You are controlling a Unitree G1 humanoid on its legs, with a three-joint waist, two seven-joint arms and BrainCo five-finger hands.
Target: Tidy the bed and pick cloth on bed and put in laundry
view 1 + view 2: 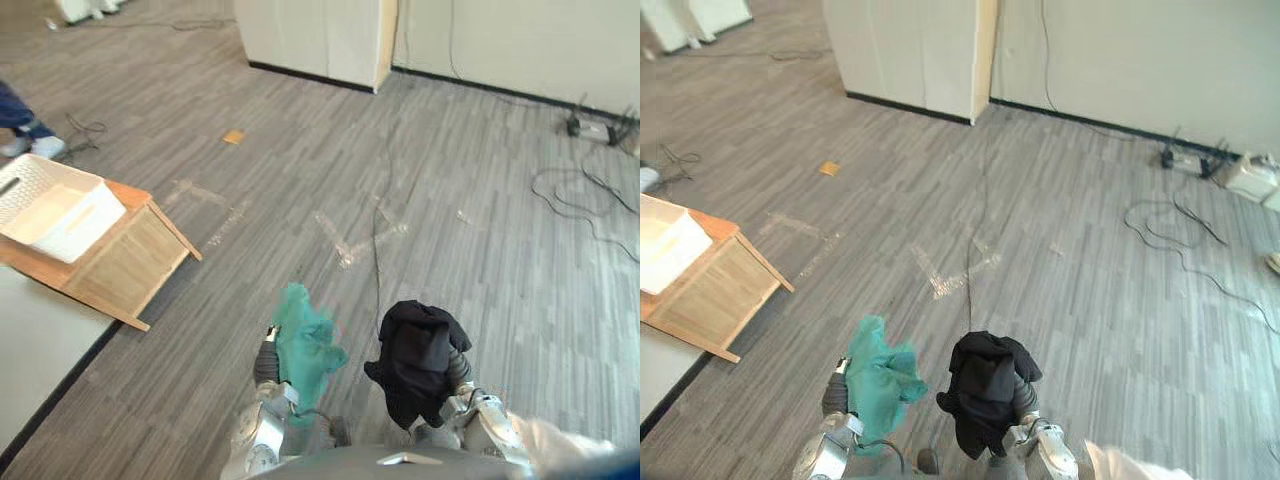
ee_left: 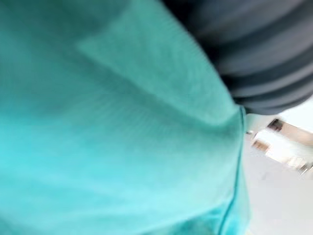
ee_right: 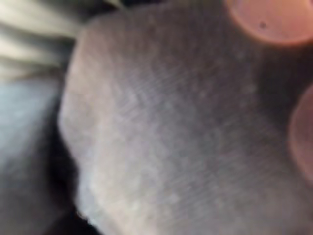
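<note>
Grey plank floor (image 1: 480, 250) takes most of the ground, with pale tape marks (image 1: 355, 245) mid-room and loose cables (image 1: 585, 195) far right. A white partition (image 1: 320, 40) stands at the far wall. A pale wall sits lower left.

Against that wall is a wooden tabletop (image 1: 128, 194) on a slatted base. A white laundry basket (image 1: 95, 228) sits on it, open top up, well apart from both cloths. A person's shoe (image 1: 45, 147) is at the left edge.

The black cloth (image 1: 418, 360) is draped over the right robot hand (image 1: 459, 368) and hangs in folds, held up off the floor. The teal cloth (image 1: 305, 345) is bunched over the left robot hand (image 1: 266, 365), also off the floor. The two cloths are near each other, not touching. Both cloths are clasped.
</note>
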